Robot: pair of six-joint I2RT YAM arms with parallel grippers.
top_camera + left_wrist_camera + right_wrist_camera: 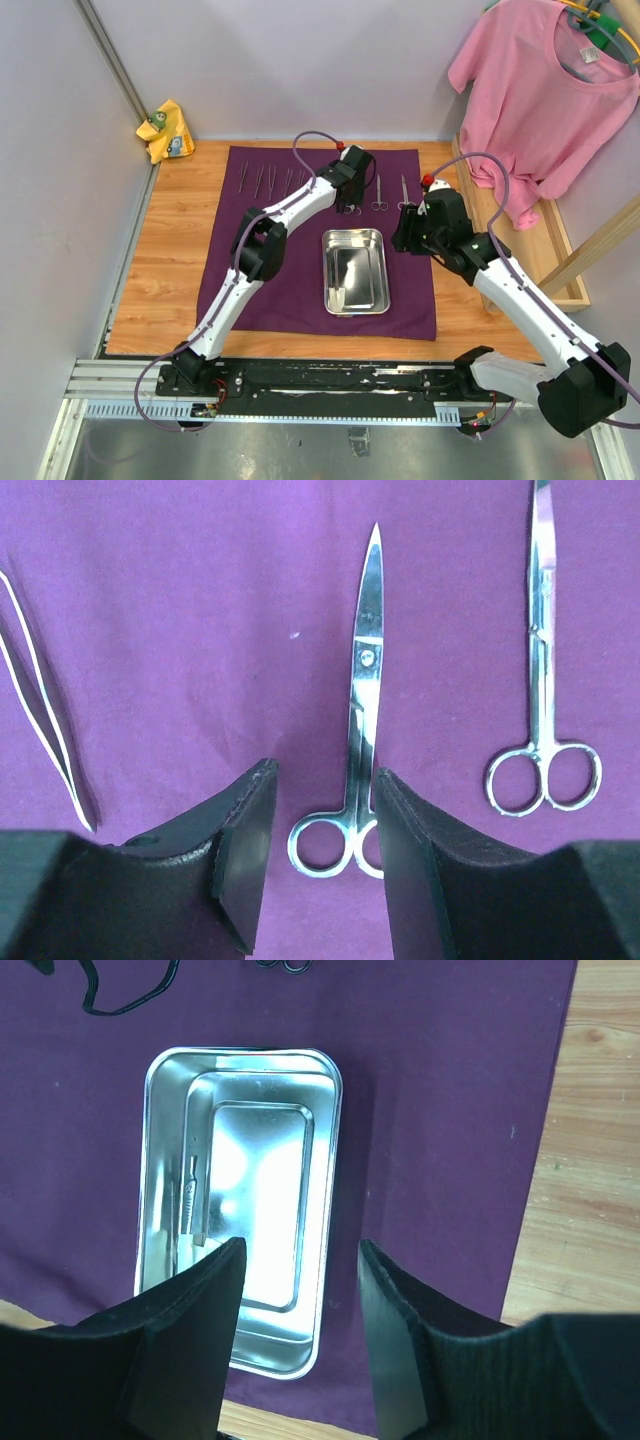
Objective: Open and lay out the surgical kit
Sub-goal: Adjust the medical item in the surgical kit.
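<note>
Kit unwrapped, both hands open over it

The purple cloth [290, 285] lies spread flat on the wooden counter [180, 250], with the steel tray [354, 232] on its middle, a little to the right. Forceps [272, 180] line the far left edge. The left hand [325, 772] is at the far edge, its fingers spread either side of the handle rings of one pair of scissors [364, 680]; another pair [541, 680] lies just right. The right hand [300, 1245] hovers open above the cloth, just right of the tray.
</note>
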